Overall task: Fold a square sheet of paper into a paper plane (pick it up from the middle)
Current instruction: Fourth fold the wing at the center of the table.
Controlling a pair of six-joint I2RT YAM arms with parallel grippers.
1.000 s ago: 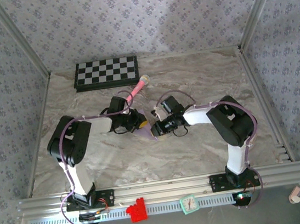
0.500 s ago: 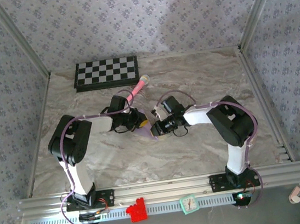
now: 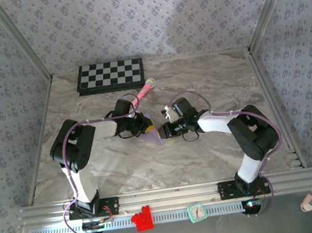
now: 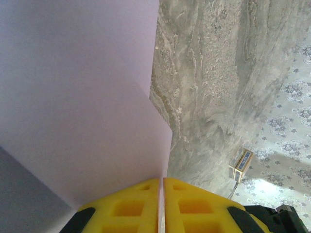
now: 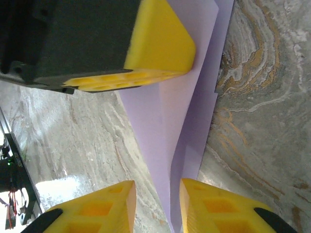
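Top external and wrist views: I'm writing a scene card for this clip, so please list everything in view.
folded paper sheet: one, pale lavender, table centre, between the arms.
checkered board: one, black and white, far left of table.
toy microphone: one, pink, just nearer than the board.
table: one, grey marble pattern.
red piece: one, red, near rail.
clock: one, mint green, near rail.
clip: one, pale pink, near right corner.
left arm, right arm: black and white, bases at near edge.
left fingers: two, yellow, shut on the paper.
right fingers: two, yellow, apart, astride the paper.
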